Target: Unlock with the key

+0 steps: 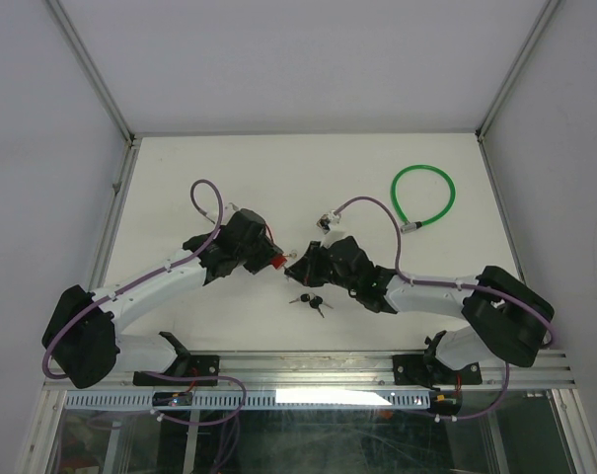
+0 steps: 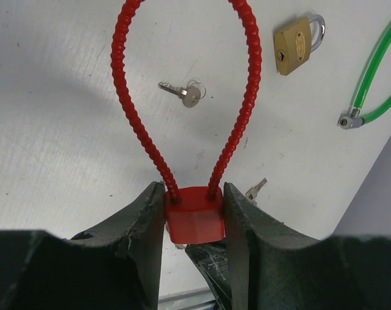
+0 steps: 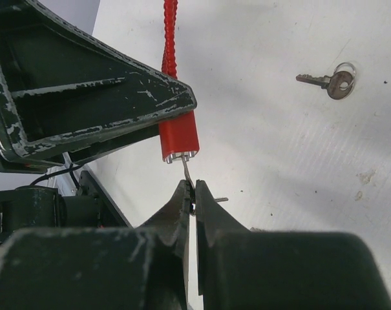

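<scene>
red lock [image 2: 195, 219] in left jaws, key [image 3: 187, 172] in right jaws

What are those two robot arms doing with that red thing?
They are trying to unlock it. The left arm squeezes a red cable lock in its jaws. The right arm pinches a small key in its jaws, tip at the lock's end. Both ends of the red loop sit in the lock, so it is not open yet.

Cable lock [image 2: 194, 219] between left fingers [image 2: 140, 226]. Key [image 3: 187, 171] between right fingers [image 3: 176, 213], tip touching lock's end. On table [image 1: 229, 168] beyond: loose key [image 2: 185, 92], padlock [image 2: 294, 46]; cable loop [image 1: 423, 196] far right.
</scene>
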You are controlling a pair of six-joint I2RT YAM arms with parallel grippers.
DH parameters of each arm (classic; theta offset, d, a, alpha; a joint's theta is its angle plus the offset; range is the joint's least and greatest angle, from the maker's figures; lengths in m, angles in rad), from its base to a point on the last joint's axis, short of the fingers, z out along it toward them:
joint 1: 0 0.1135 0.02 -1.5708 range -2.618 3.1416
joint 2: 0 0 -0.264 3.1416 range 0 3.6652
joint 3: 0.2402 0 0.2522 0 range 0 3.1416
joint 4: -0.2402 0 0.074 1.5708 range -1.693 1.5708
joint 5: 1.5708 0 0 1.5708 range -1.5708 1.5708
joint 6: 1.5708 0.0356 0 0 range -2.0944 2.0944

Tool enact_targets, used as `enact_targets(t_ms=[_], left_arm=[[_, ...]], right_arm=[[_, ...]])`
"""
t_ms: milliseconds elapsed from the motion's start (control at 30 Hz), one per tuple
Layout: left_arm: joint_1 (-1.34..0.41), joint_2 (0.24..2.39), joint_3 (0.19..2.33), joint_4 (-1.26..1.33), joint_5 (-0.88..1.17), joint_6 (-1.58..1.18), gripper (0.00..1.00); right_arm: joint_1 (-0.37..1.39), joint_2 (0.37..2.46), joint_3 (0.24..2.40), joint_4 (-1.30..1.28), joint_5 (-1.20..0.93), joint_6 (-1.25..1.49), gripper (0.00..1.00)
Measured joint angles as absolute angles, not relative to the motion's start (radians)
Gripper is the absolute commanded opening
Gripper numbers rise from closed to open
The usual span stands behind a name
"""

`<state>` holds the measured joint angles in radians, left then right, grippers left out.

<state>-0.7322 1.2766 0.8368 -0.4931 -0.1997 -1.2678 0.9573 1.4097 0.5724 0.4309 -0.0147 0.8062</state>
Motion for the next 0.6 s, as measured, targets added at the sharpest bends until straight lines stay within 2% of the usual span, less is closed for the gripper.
enact_targets(t_ms=[600], left_arm=[[-0.744, 1.275, 0.835, -0.419, -0.253, -1.280, 0.00]], right_arm=[[0.860, 1.441, 0.621, 0.478, -0.148, 0.680, 0.00]])
